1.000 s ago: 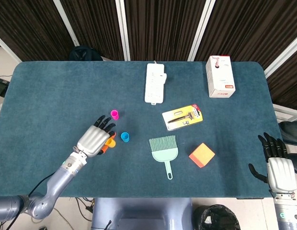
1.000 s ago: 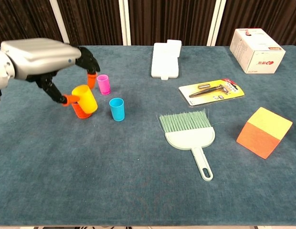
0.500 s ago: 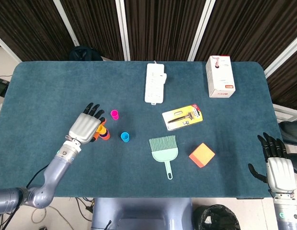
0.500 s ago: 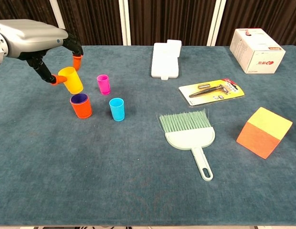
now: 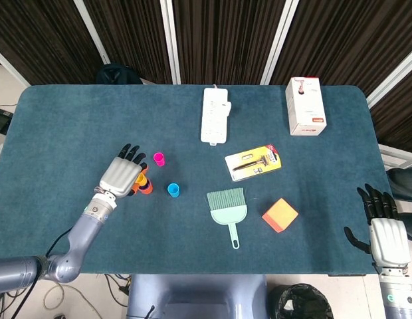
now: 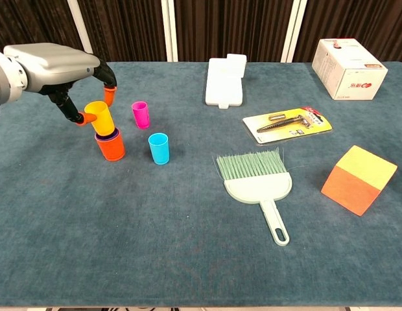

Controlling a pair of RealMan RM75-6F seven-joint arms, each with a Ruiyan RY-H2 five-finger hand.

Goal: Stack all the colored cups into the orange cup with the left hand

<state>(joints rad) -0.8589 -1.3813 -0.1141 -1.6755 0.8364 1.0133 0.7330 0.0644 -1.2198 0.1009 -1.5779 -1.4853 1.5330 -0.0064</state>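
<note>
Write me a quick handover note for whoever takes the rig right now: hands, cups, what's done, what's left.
Left hand: holds the yellow cup above the orange cup, lowering it in, not released.
Right hand: open, idle at the table's near right edge.
Orange cup: already has a purple cup inside, rim showing.
Pink cup and blue cup: loose on the table just right of the stack.
Done: purple nested.
Left: seat and release yellow, then stack pink and blue.
</note>
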